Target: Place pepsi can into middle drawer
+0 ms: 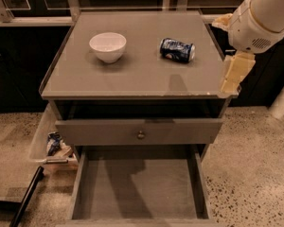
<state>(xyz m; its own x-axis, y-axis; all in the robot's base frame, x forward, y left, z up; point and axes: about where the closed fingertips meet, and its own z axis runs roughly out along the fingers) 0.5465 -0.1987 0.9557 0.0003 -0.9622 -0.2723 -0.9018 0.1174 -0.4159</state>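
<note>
On the grey counter the pepsi can lies on its side, to the right of the white bowl and well apart from it. Our pincer hangs by the counter's right edge, near the can but not touching it. It is wide open. Down below, the middle drawer is pulled out, under the drawer front with a knob
</note>
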